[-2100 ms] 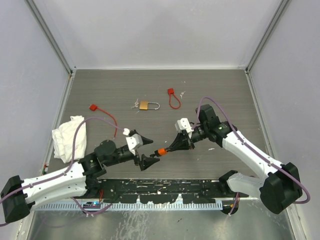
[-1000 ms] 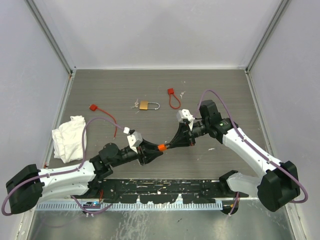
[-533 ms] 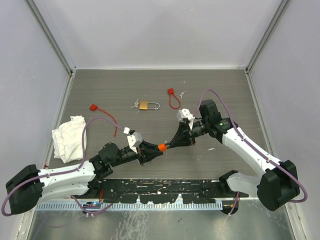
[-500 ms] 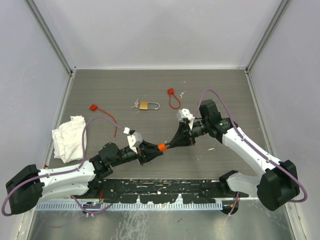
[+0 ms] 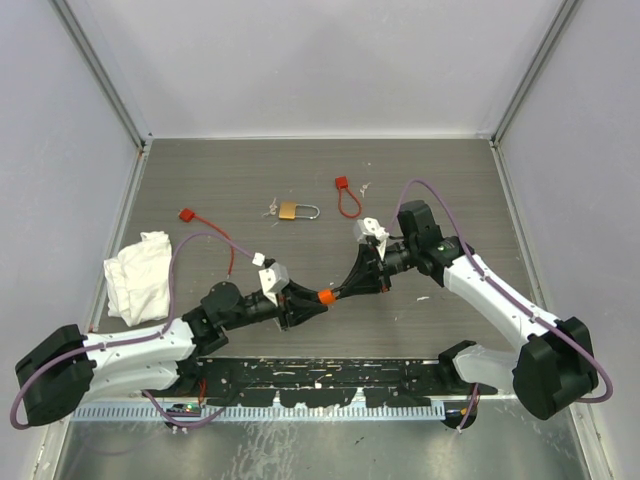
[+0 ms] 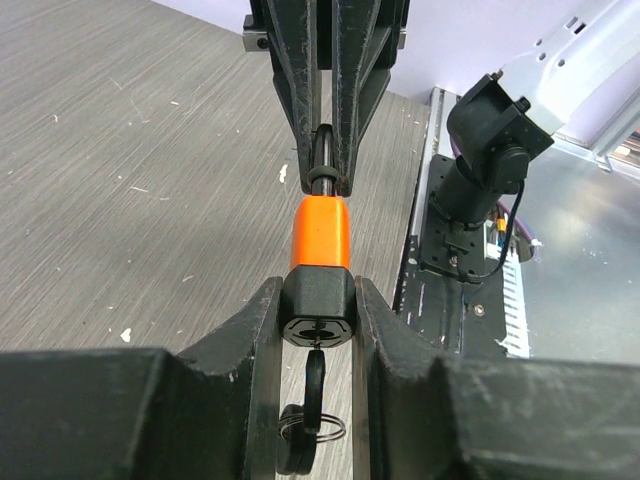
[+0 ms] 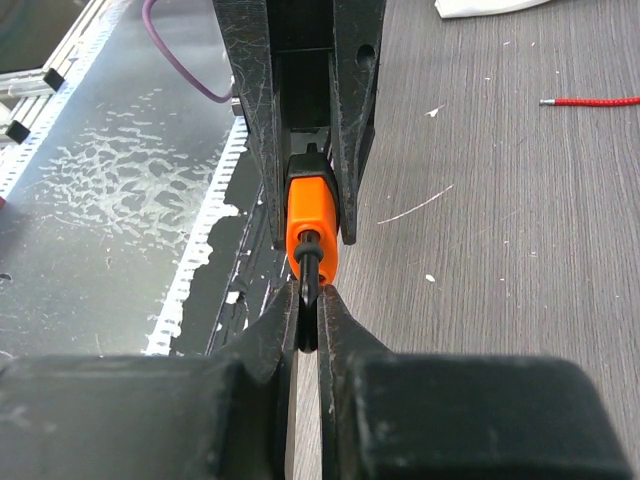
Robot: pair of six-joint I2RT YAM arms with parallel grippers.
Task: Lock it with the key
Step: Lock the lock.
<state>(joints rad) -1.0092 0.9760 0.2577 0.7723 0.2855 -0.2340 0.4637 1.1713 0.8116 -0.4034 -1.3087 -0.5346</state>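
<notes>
Key (image 6: 314,378) in orange padlock (image 6: 320,232) (padlock clamped in left end effector (image 6: 317,305), its shackle (image 7: 308,258) in clenched right end effector (image 7: 308,300))

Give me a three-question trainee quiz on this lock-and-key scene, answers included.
1. True or false: the key hangs from the orange padlock held in the left jaws.
2. Which part of that padlock do the right jaws pinch? A) its black shackle B) its orange body C) the key
3. Fill in: near the table's left edge lies a white ____.
Key: 1 true; 2 A; 3 cloth.
</notes>
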